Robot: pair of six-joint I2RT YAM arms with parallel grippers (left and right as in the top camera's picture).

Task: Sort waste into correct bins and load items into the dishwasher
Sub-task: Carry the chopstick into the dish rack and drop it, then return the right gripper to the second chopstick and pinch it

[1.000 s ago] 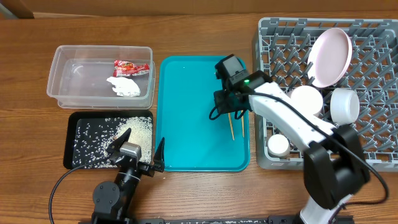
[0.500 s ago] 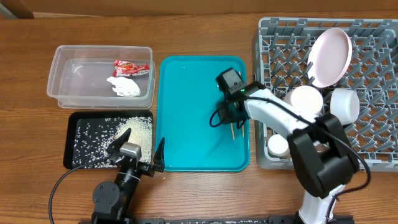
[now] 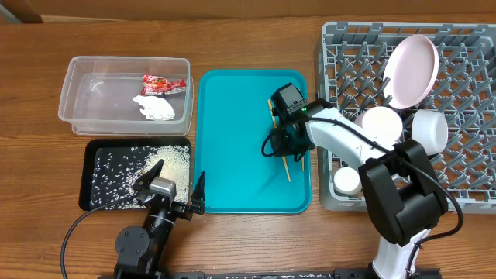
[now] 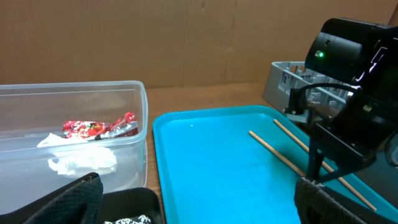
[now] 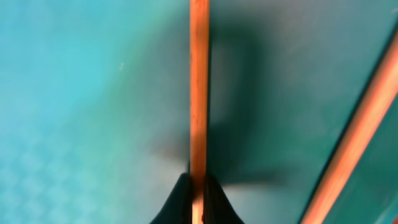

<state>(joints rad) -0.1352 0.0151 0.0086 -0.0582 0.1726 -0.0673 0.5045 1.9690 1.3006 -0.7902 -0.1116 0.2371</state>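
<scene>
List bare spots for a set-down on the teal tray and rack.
Teal tray: left half bare, from its left rim to the chopstick the right claw pinches. Rack: lower-right corner open, below the white bowls. Crowded: tray's right side, and rack's upper middle around the pink plate.

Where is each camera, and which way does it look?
Overhead: above the table, looking straight down on teal tray and dish rack; both arms show.
Left wrist: low on the left gripper, facing across the tray toward the right arm; its dark fingers show.
Right wrist: on the right gripper, looking down at the chopstick its fingertips pinch.
Shared: both wrist views show chopsticks on the tray.
</scene>
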